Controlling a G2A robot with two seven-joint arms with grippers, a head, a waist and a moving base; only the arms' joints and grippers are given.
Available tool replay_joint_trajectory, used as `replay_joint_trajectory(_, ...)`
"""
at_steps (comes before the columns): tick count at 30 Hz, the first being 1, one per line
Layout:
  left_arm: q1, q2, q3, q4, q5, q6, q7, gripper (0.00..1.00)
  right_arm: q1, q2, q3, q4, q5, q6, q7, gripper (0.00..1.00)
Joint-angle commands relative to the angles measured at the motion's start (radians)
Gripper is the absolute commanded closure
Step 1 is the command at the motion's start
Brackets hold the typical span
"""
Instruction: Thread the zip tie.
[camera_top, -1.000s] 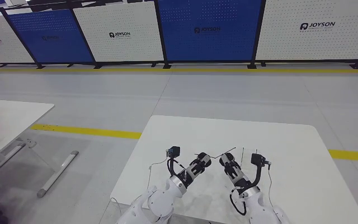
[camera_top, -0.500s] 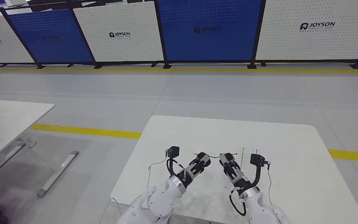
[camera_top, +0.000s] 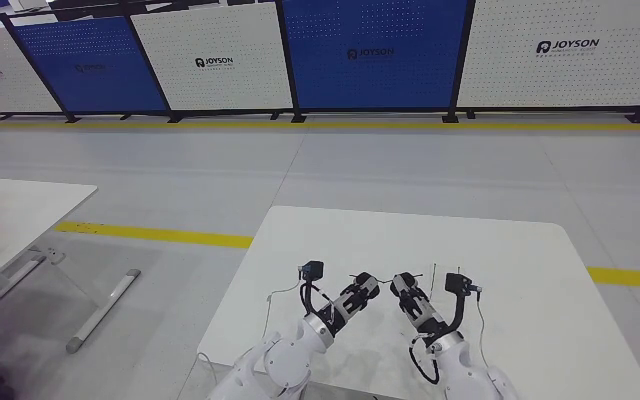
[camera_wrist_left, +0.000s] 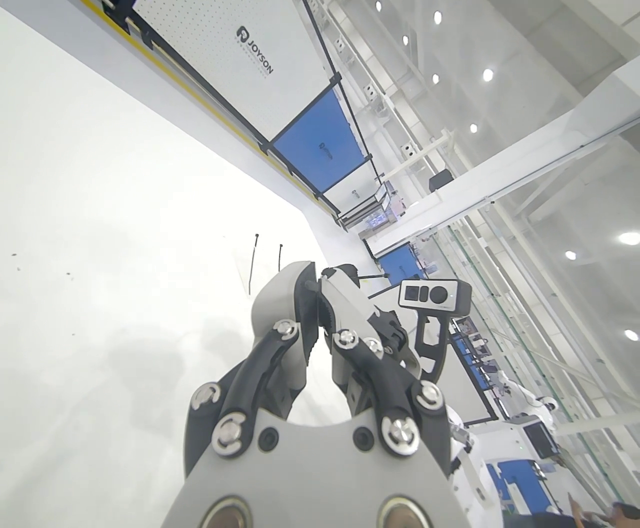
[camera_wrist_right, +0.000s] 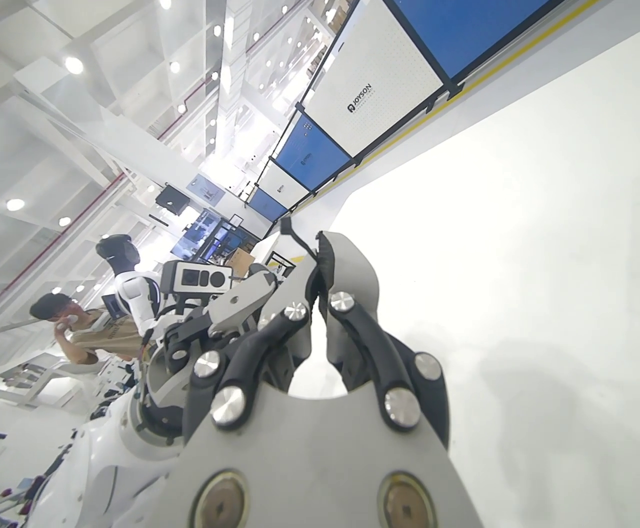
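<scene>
My two grippers meet tip to tip above the near part of the white table (camera_top: 400, 230). The left gripper (camera_wrist_left: 312, 277) is shut, with a small black bit of the zip tie pinched at its fingertips. Directly facing it, the right gripper (camera_wrist_right: 316, 265) is shut on a thin black zip tie (camera_wrist_right: 296, 237) whose end sticks out past the fingers. In the top view the left gripper (camera_top: 364, 283) and right gripper (camera_top: 398, 285) sit almost touching. From behind the right gripper, black tie strands (camera_wrist_left: 372, 275) poke out in the left wrist view.
Two spare black zip ties (camera_wrist_left: 252, 265) (camera_wrist_left: 280, 254) lie side by side on the table just beyond the grippers. The far half of the table is bare white surface. Blue and white panels (camera_top: 370, 55) stand across the floor behind.
The two grippers have drawn closer together; the gap between their tips has narrowed only a little. Both stay shut.
</scene>
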Motion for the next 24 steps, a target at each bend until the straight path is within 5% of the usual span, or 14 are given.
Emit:
replay_joint_trajectory(1, -0.001, 0.0, 0.001, 0.001, 0.001, 0.001, 0.0, 1.0, 0.0, 0.0, 0.002, 0.0, 0.001, -0.001, 0.0, 1.0)
replay_joint_trajectory(4, -0.006, -0.001, 0.006, 0.004, 0.024, 0.024, 0.002, 1.0, -0.003, 0.001, 0.007, -0.004, -0.001, -0.001, -0.003, 1.0)
replay_joint_trajectory(9, -0.009, -0.002, 0.011, 0.007, 0.027, 0.031, 0.004, 0.79, -0.009, 0.002, 0.006, -0.014, -0.015, 0.002, -0.004, 1.0)
replay_joint_trajectory(23, -0.012, -0.004, 0.017, 0.013, 0.038, 0.044, 0.001, 0.93, -0.02, 0.002, -0.006, -0.031, -0.062, 0.0, -0.011, 1.0)
replay_joint_trajectory(24, -0.012, -0.004, 0.017, 0.013, 0.039, 0.044, 0.0, 1.0, -0.02, 0.002, -0.006, -0.031, -0.062, -0.001, -0.012, 1.0)
